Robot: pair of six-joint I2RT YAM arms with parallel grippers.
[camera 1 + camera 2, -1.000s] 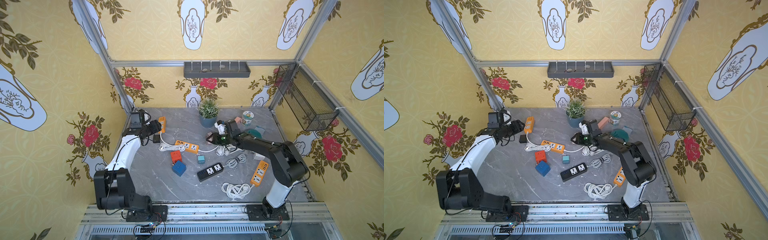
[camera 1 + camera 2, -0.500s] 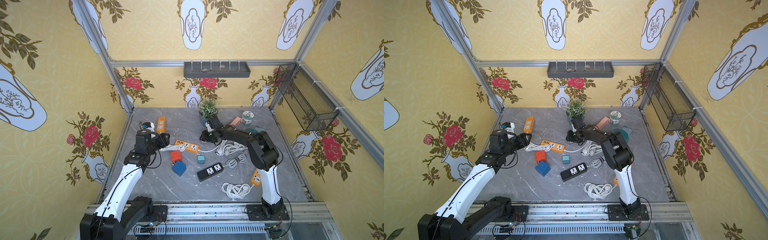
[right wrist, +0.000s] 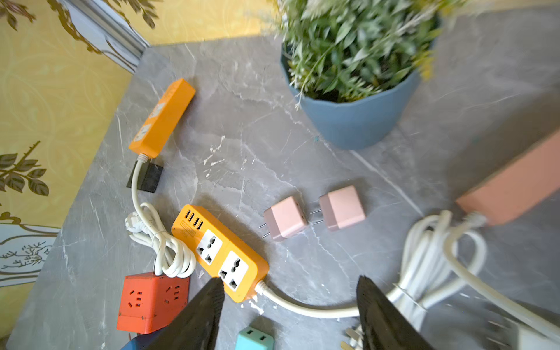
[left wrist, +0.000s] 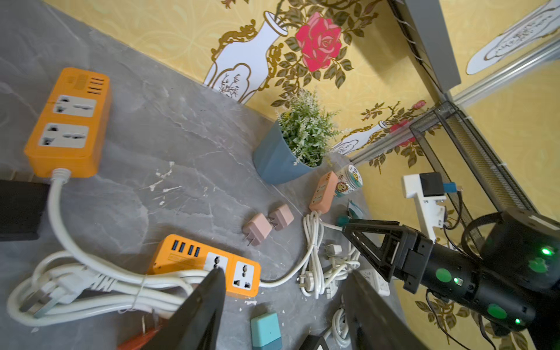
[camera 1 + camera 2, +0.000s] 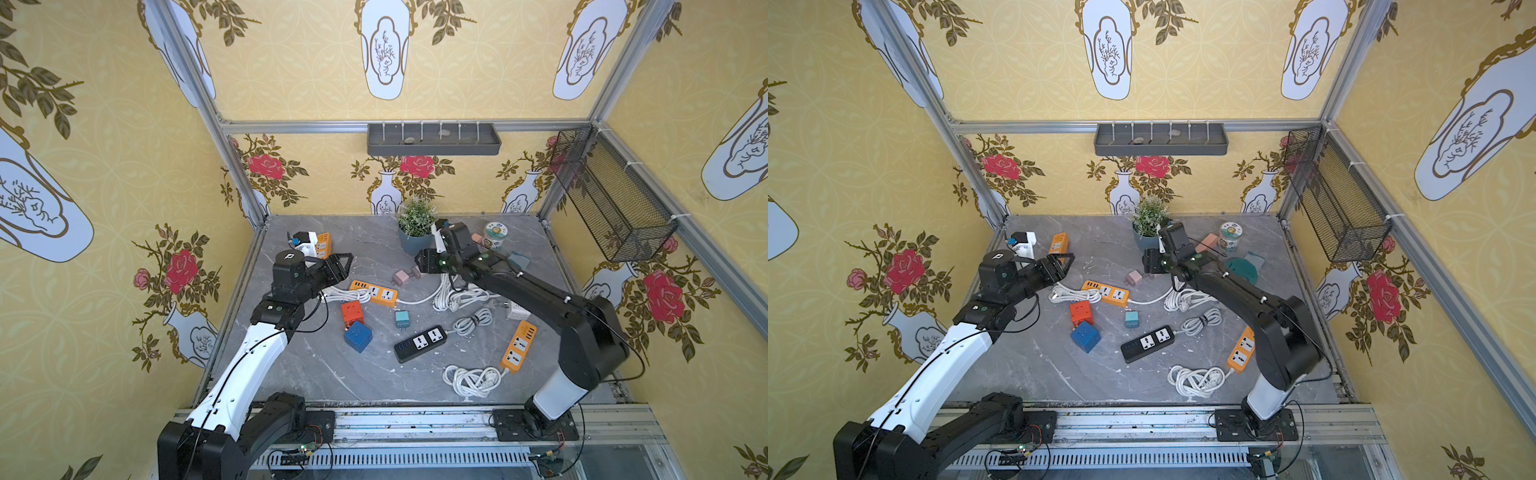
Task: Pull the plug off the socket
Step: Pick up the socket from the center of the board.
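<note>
The pull looks done: the pink plug (image 3: 285, 221) lies loose on the worktop (image 3: 242, 136) beside a second pink plug (image 3: 342, 207), near the empty-socketed orange power strip (image 3: 219, 251), while left pincer (image 4: 285, 272) and right pincer (image 3: 289, 278) gape, holding nothing.

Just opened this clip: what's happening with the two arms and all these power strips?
Two arms hover over the grey table, holding nothing: the left gripper and the right gripper are both open. Near them the orange power strip has both sockets empty. A pink plug and a second pink plug lie loose on the table beside it. So the plug looks already pulled out.
</note>
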